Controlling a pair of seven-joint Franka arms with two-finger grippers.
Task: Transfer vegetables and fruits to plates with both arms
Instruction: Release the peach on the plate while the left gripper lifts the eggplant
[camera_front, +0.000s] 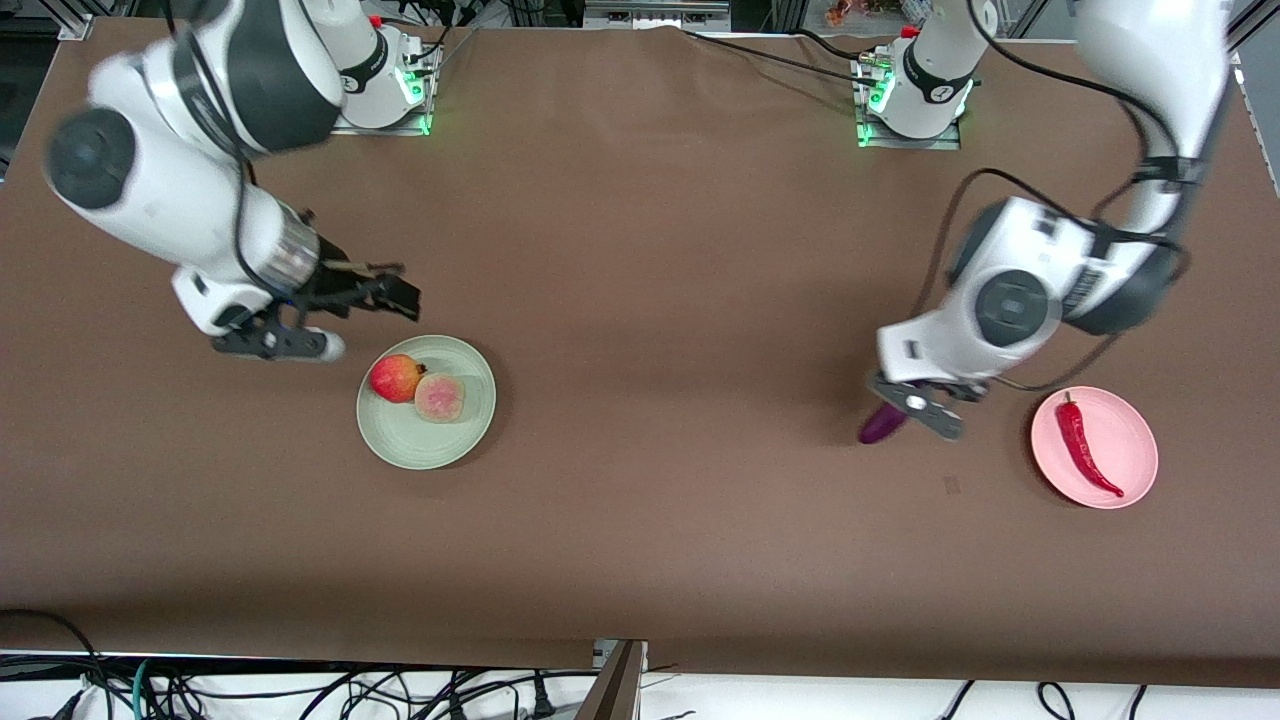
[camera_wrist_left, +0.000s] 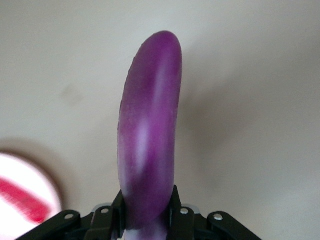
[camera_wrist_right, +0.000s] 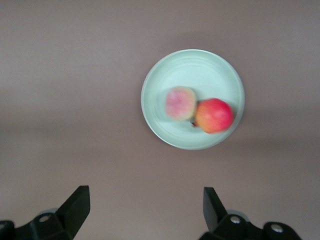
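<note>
Front view: brown table (camera_front: 650, 300), matte cloth-like surface. Task looks three-quarters done; one item left, as I judge it.

Green plate (camera_front: 420, 440), toward the right arm's end: round, pale, smooth, shallow rim. On it, touching each other, the red fruit (camera_front: 396, 378), round and glossy, and the cut fruit (camera_front: 440, 398), yellowish-green rind, pink grainy face up. Fruits appear finished.

Pink plate (camera_front: 1130, 435), toward the left arm's end: round, plain. Chili pepper (camera_front: 1085, 450) lies on it, thin, curved, shiny red, green stem.

Eggplant (camera_wrist_left: 150, 130): long, slim, glossy purple, slightly bowed, paler at the clamped end. Left gripper (camera_wrist_left: 148, 215) is clamped on that end, carrying it over bare table just beside the pink plate. Remaining: set it on that plate.

Right gripper (camera_wrist_right: 145, 207): fingers spread wide, nothing between them, over the table beside the green plate; that arm is drawing back.
</note>
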